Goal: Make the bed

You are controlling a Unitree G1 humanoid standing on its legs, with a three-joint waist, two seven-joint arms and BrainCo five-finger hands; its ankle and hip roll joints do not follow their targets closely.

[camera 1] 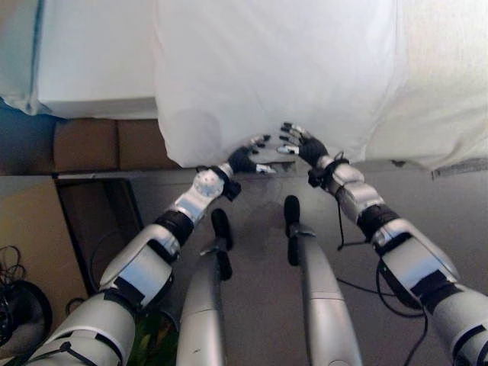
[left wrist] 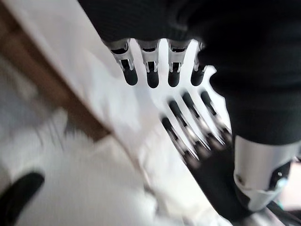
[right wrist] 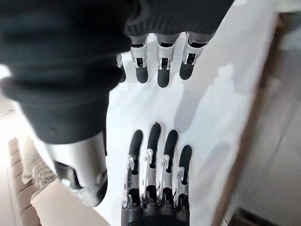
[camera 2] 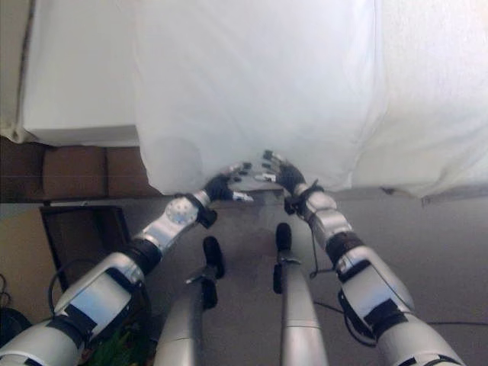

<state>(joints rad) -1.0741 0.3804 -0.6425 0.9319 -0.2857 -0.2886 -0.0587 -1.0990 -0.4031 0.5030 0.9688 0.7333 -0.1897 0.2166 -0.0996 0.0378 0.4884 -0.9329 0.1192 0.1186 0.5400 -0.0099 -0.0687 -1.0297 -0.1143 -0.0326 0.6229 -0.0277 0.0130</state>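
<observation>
Before me, at the near edge of the bed (camera 1: 91, 84), hangs a white blanket (camera 1: 274, 69). It covers the middle of the mattress and falls over the side toward me, and its lower hem ends just above the grey floor (camera 1: 259, 305). To the right of it lies a second white cloth (camera 1: 450, 91) with a rougher surface, which also hangs over the side of the bed.

My left hand (camera 1: 245, 158) and my right hand (camera 1: 305, 145) are both at the lower hem of the blanket, close beside each other, near its middle. In the left wrist view my left hand's fingers (left wrist: 151, 77) are stretched out in a row, loose, with nothing between them, and the white cloth lies just past their dark tips. My right hand (left wrist: 197, 141) shows there also, with straight fingers against the cloth. In the right wrist view the fingers (right wrist: 162, 75) of my right hand are also straight and hold nothing, and my left hand (right wrist: 157, 160) lies opposite, its fingers spread flat over the white blanket (right wrist: 207, 108). So both hands are opened and do not grip the cloth.

Under the left part of the bed I see the brown wooden frame (camera 1: 107, 143).
</observation>
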